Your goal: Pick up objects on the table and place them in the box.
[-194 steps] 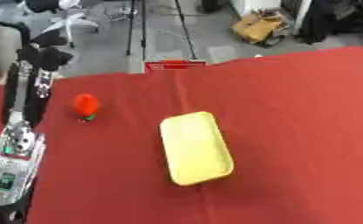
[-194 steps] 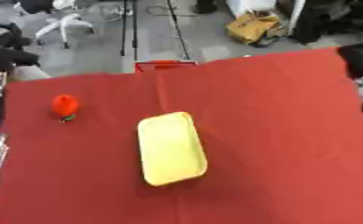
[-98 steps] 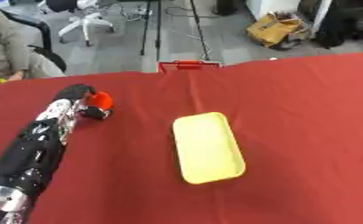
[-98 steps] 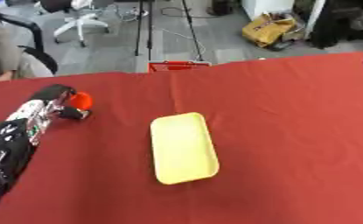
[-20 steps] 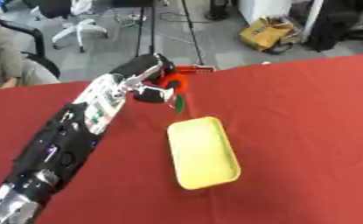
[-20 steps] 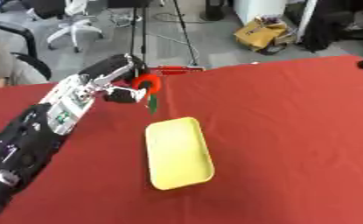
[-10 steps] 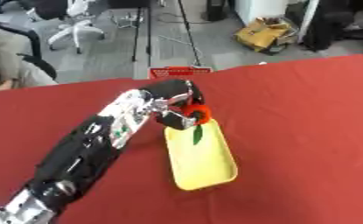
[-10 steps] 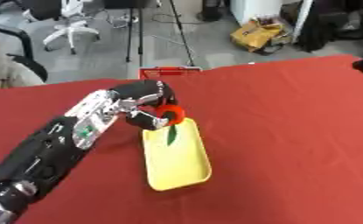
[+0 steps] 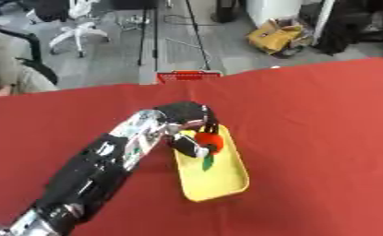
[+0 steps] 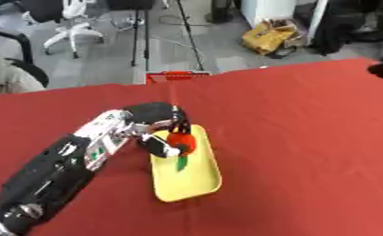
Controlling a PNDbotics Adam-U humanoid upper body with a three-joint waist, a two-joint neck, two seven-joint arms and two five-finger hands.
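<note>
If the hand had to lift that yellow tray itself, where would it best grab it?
Probably a long side rim of the shallow yellow rectangular tray, pinched from above: its raised lip offers an edge, and the near half is bare, away from the red fruit-like object the left hand holds.

Red-clothed table point(image 9: 323, 120) with a yellow box point(image 9: 218, 179)

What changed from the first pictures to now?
The left hand took hold of the red object that stood on the cloth left of the yellow box and carried it rightward; it now holds it over the box. The box stayed put.
</note>
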